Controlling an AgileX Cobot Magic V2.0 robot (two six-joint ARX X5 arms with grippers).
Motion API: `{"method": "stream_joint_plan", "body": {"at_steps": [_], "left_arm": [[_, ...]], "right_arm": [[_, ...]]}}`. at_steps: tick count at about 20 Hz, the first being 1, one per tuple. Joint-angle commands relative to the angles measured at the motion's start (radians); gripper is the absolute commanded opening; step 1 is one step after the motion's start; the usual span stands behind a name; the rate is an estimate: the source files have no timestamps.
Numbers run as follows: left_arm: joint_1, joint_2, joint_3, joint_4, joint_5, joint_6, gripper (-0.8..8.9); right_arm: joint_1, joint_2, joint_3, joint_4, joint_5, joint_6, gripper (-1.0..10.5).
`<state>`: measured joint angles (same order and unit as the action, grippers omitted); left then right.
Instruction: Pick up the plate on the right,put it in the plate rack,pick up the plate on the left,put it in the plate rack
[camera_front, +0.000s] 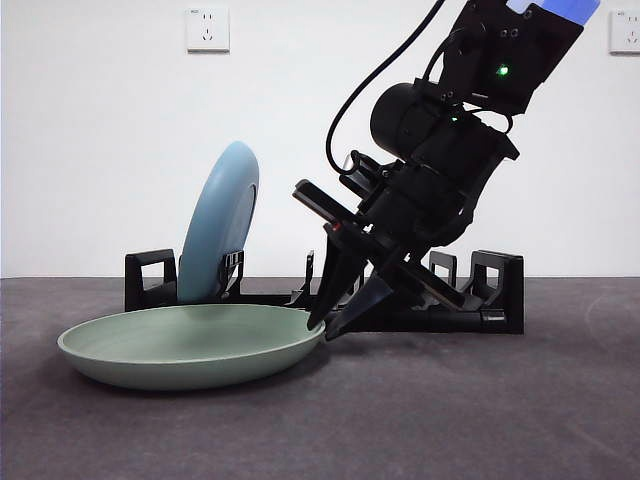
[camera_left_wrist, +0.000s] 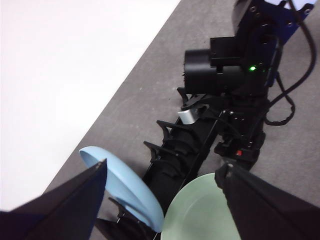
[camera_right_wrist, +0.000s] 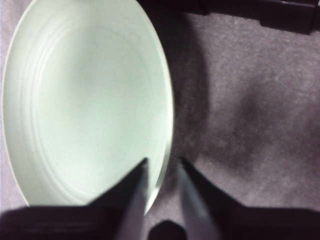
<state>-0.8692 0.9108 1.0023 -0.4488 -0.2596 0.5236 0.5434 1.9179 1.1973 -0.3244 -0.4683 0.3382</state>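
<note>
Right gripper (camera_front: 335, 325) low at the green plate (camera_front: 190, 345), jaws narrowly apart astride its rim, not yet clamped. Green plate flat on the table (camera_front: 480, 420) before the plate rack (camera_front: 490, 290); blue plate (camera_front: 220, 222) upright in the rack. Left gripper (camera_left_wrist: 162, 195) above the rack, jaws wide apart, empty

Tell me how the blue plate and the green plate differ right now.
The blue plate stands on edge in the plate rack; the green plate lies flat on the table in front of it. The right end effector straddles the green plate's rim, jaws open, while nothing touches the blue plate. Both are round, plain and pastel.
</note>
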Motion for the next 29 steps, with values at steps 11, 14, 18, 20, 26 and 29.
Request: {"method": "stream_joint_plan", "body": {"at_steps": [11, 14, 18, 20, 26, 29], "left_arm": [[-0.102, 0.023, -0.006, -0.174, 0.005, 0.004, 3.73], [-0.172, 0.075, -0.006, -0.243, 0.008, 0.005, 3.72], [-0.272, 0.159, -0.006, -0.295, 0.026, 0.005, 3.67], [-0.309, 0.192, -0.006, -0.304, 0.026, 0.004, 3.67], [-0.360, 0.269, -0.006, -0.305, 0.026, 0.005, 3.67], [-0.360, 0.300, -0.006, -0.303, 0.026, 0.005, 3.56]], "right_arm": [[0.010, -0.031, -0.003, -0.147, 0.030, 0.020, -0.1], [0.005, -0.103, -0.003, -0.232, 0.032, 0.004, -0.1], [-0.002, -0.241, -0.003, -0.320, 0.034, -0.019, -0.1], [-0.008, -0.315, -0.003, -0.369, 0.064, -0.034, -0.1], [-0.047, -0.504, -0.003, -0.510, 0.081, -0.067, -0.1], [-0.053, -0.572, -0.003, -0.532, 0.081, -0.069, -0.1]]}}
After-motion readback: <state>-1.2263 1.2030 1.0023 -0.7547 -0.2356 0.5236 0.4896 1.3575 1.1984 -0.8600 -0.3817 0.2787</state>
